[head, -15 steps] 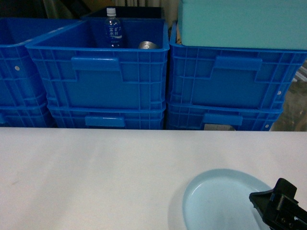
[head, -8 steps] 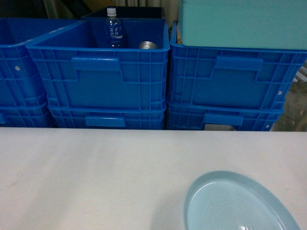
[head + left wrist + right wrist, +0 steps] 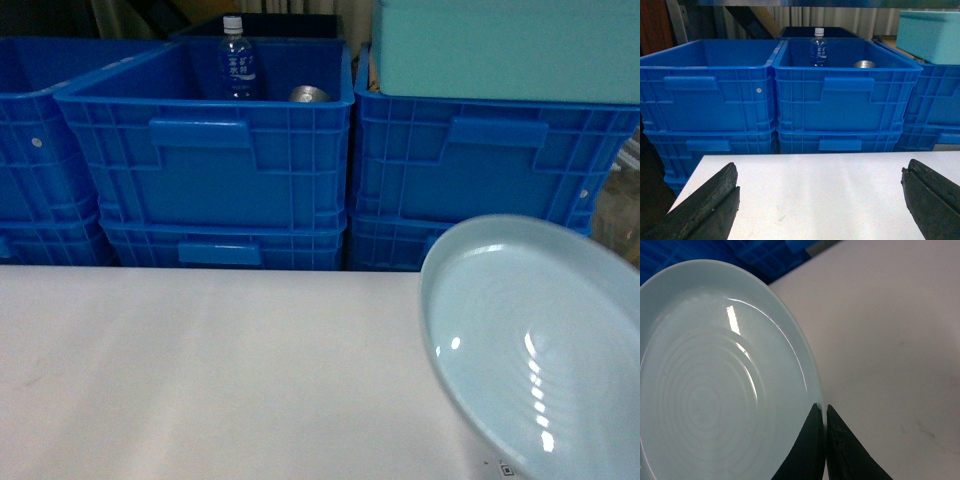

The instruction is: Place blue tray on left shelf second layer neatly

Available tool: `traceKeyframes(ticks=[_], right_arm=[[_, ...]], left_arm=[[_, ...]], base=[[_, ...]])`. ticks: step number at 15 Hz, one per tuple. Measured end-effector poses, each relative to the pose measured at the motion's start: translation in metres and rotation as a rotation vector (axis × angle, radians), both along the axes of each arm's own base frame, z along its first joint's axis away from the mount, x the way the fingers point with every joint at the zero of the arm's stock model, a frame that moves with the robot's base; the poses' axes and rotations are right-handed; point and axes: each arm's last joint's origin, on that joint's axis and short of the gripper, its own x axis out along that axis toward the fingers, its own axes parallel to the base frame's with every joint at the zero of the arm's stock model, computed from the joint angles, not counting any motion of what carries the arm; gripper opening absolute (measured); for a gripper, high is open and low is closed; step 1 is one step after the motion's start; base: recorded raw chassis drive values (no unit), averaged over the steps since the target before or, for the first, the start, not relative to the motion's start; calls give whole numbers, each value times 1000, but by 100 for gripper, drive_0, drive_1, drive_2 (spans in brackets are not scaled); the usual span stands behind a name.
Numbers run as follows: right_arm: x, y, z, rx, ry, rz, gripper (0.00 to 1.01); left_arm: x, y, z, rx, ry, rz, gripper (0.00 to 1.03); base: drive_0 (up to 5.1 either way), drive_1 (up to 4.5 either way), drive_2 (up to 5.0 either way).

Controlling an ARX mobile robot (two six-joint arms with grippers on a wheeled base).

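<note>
**Desk:** Where does the job stand?

**Photographer:** Early. The blue tray [image 3: 535, 340] is off the white table [image 3: 200, 370], tilted up at about 4 o'clock in the head view, its glossy face toward the camera. The right end effector [image 3: 825, 412] has its two dark wedge-shaped tips pressed together on the tray's raised rim, at 6 o'clock in the right wrist view. So the pickup looks done; the carry to the shelf and the neat placing on the second layer are still to come. No steel rack is clearly visible from here.

**Desk:** And the other arm?

**Photographer:** The left end effector [image 3: 820, 200] is spread wide and holding nothing, its rough black pads at 8 and 4 o'clock of the left wrist view, above the table.

**Desk:** Materials?

**Photographer:** The tray is pale sky-blue plastic, round and shallow, with faint concentric rings and bright highlights. Behind the table at 12 o'clock stand stacked dark-blue ribbed crates [image 3: 215, 170]; one holds a clear bottle [image 3: 236, 62]. A matte teal box [image 3: 505, 48] sits on the right stack.
</note>
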Motion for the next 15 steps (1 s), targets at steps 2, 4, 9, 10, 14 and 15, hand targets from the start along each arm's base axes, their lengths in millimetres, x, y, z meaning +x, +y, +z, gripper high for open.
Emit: traceKeyframes(ticks=[2,4,9,10,14,15], right_arm=[[-4,-14,36,-35,-59,7,2],[-16,-22,52,-67,-89,21,2],[-49,-9,57,-180,-182,66,2],[-54,0,53,-195,-180,87,2],[-51,-5,52,-220,-187,67,2],[-51,-7,51,-228,-182,60,2]], left_arm=[[0,0,0,0,0,0,98],[0,0,0,0,0,0,98],[0,0,0,0,0,0,98],[0,0,0,0,0,0,98],[0,0,0,0,0,0,98],[0,0,0,0,0,0,98]], base=[[0,0,0],[0,0,0],[0,0,0],[0,0,0],[0,0,0],[0,0,0]])
